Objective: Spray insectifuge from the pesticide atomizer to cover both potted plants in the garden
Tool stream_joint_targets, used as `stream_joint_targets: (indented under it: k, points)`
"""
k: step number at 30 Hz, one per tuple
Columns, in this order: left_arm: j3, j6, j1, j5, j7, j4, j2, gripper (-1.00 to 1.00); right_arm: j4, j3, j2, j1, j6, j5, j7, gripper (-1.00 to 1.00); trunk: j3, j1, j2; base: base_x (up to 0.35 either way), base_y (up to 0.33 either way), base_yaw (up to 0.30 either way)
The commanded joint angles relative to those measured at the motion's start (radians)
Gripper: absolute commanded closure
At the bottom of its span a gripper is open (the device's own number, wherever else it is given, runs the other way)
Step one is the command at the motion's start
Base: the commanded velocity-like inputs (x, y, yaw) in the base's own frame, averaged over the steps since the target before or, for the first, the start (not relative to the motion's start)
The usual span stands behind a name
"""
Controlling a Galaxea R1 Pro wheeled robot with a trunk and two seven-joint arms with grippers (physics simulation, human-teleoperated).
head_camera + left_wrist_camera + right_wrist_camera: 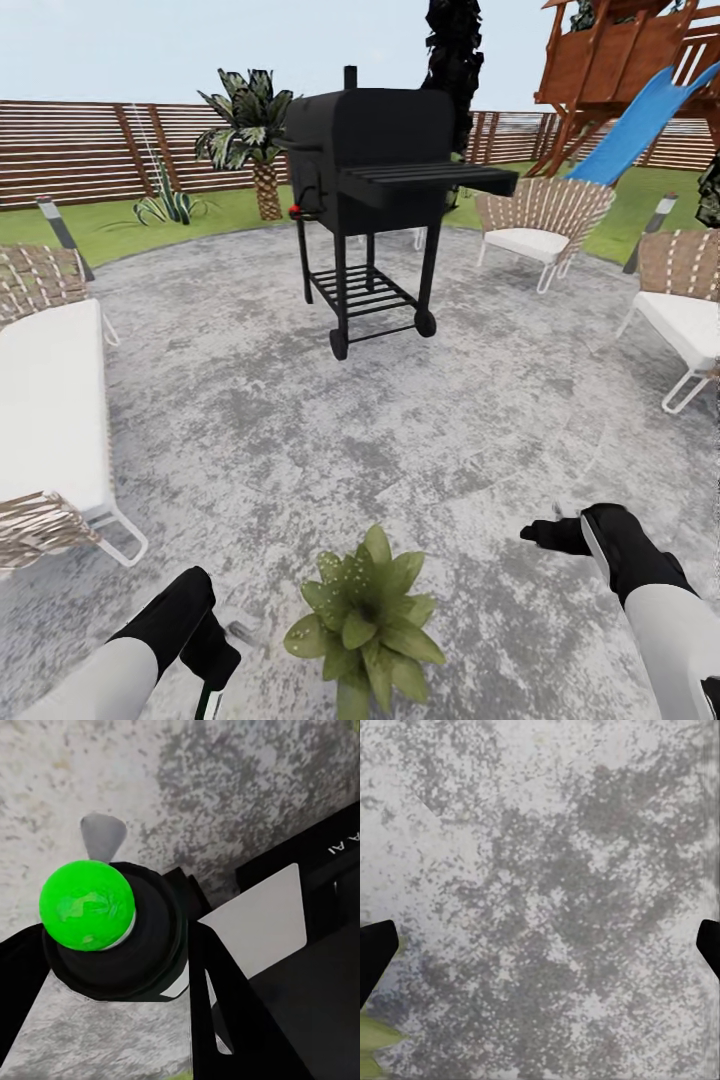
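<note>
Left gripper (112, 967) is clamped around the pesticide atomizer (88, 907), a dark bottle with a bright green rounded top seen end-on in the left wrist view, with a pale grey nozzle tab projecting from it over the paving. Black fingers (225, 1020) bracket the bottle on both sides, which keeps the spray head free and pointing away from the wrist.

In the head view the left gripper (205, 650) sits low at the frame's lower left, forearm angled up and inward, just beside a potted plant (365, 620), a low rosette of broad pointed green leaves standing on the round mottled grey paved patio (300, 430). This placement appears chosen to bring the nozzle close to the foliage; the leaves already carry pale speckles.

Right gripper (550, 535) is held out over bare paving, well apart from the plant, arm extended forward from the lower right. Its wrist view shows dark fingertips (375, 952) at opposite edges, so the jaws stand wide and empty. Likely it is parked clear of the spray path.
</note>
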Motion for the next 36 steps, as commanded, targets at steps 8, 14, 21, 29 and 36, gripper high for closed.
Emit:
stream_joint_targets:
  k: [8, 14, 21, 29, 36]
  points:
    - [0.005, 0.005, 0.000, -0.009, -0.009, -0.002, -0.001, 1.00, -0.001, -0.004, 0.001, -0.001, 0.003, 0.011, 0.009, -1.00, -0.001, 0.000, 0.000, -0.008, -0.301, 0.001]
    - [0.005, 0.007, 0.000, -0.011, -0.013, 0.002, -0.001, 1.00, -0.001, -0.004, 0.000, -0.001, 0.003, 0.011, 0.009, -1.00, -0.001, 0.000, 0.000, -0.077, -0.096, 0.000]
    - [0.004, 0.007, 0.000, -0.067, -0.014, 0.046, 0.002, 1.00, -0.001, -0.004, 0.000, -0.001, 0.003, 0.010, 0.009, -1.00, -0.001, 0.000, 0.000, -0.004, -0.004, 0.000]
    - [0.009, 0.008, 0.000, -0.169, -0.013, 0.042, 0.004, 1.00, -0.001, -0.004, 0.000, -0.001, 0.003, 0.009, 0.009, -1.00, -0.001, 0.000, 0.000, 0.000, 0.000, 0.000]
    - [0.010, 0.010, -0.001, -0.172, -0.014, -0.066, 0.005, 1.00, -0.001, -0.004, 0.000, -0.001, 0.003, 0.009, 0.009, -1.00, -0.001, 0.000, 0.000, 0.000, 0.000, 0.000]
